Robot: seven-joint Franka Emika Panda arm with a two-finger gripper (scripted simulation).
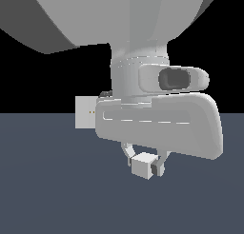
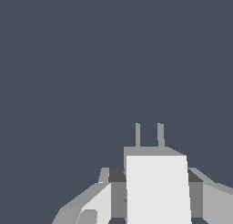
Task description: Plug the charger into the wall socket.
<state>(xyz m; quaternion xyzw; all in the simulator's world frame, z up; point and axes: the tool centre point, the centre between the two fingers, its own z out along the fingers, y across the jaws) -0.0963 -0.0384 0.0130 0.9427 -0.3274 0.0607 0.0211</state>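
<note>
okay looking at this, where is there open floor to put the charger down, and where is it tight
Bare floor spreads below and on both sides of the charger held in the gripper. It is tight by the wall socket, where the arm overlaps its edge in the exterior view.

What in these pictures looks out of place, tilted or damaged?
Nothing looks damaged. The charger sits between the fingers of the gripper, its two prongs showing in the wrist view. The wall socket stands upright, partly hidden behind the arm, apart from the charger.

I see a matt, smooth off-white charger [image 1: 143, 166], a matt pale wall socket [image 1: 85, 112], and a smooth, faintly glossy arm shell [image 1: 162, 123].
</note>
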